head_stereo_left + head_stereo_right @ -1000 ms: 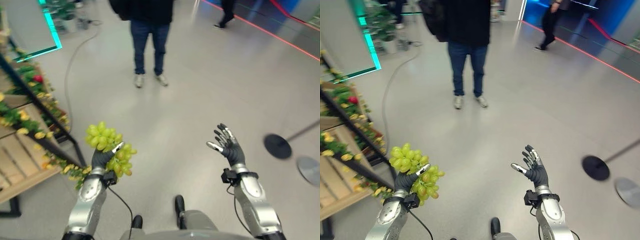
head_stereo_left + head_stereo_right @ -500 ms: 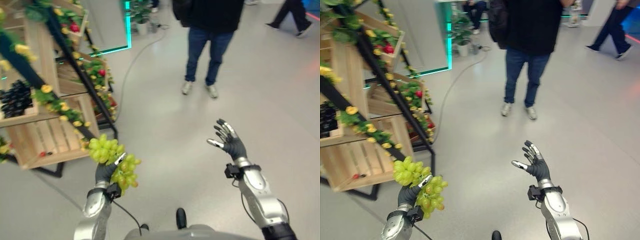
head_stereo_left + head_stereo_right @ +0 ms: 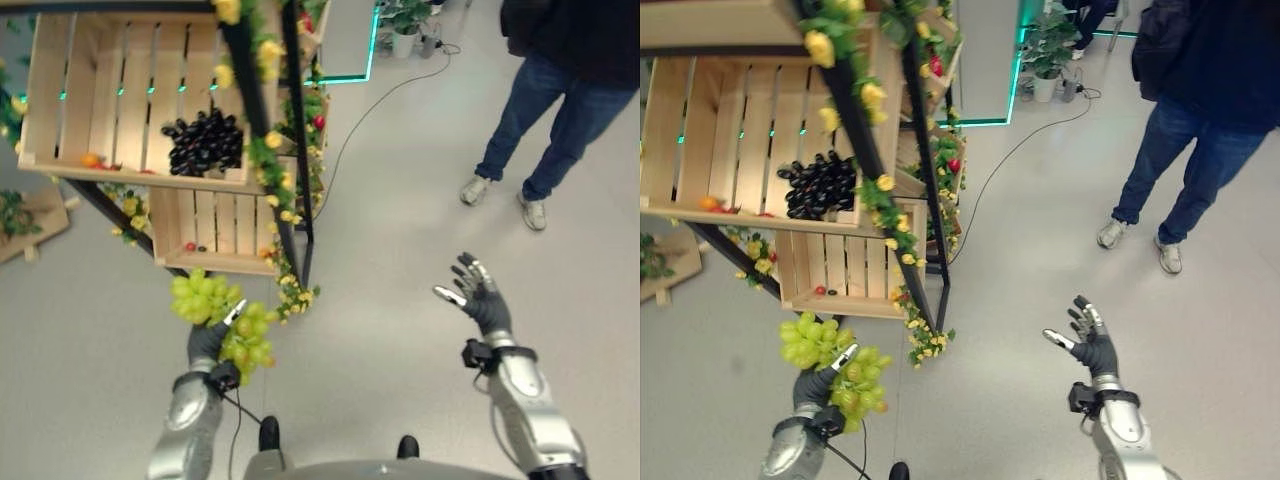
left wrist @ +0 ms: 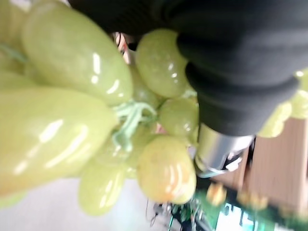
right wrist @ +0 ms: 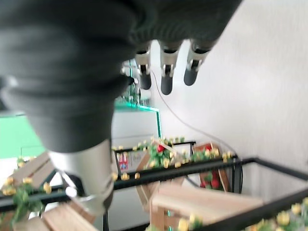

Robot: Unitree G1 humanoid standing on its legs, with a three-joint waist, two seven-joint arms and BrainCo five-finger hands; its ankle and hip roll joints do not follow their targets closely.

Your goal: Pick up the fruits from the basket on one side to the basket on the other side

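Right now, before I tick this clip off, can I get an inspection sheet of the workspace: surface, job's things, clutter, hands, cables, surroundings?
Surface: grey floor; no table seen.
Job's things: green grapes held in the air; upper wooden crate holds dark grapes; lower wooden crate nearly bare.
Clutter: small red and orange fruit at the crates' front edges.
Hands: left hand curled round the green grapes; right hand open, holding nothing.
Cables: floor cable running toward a potted plant.
Surroundings: black rack with yellow flower garlands; a person standing nearby.
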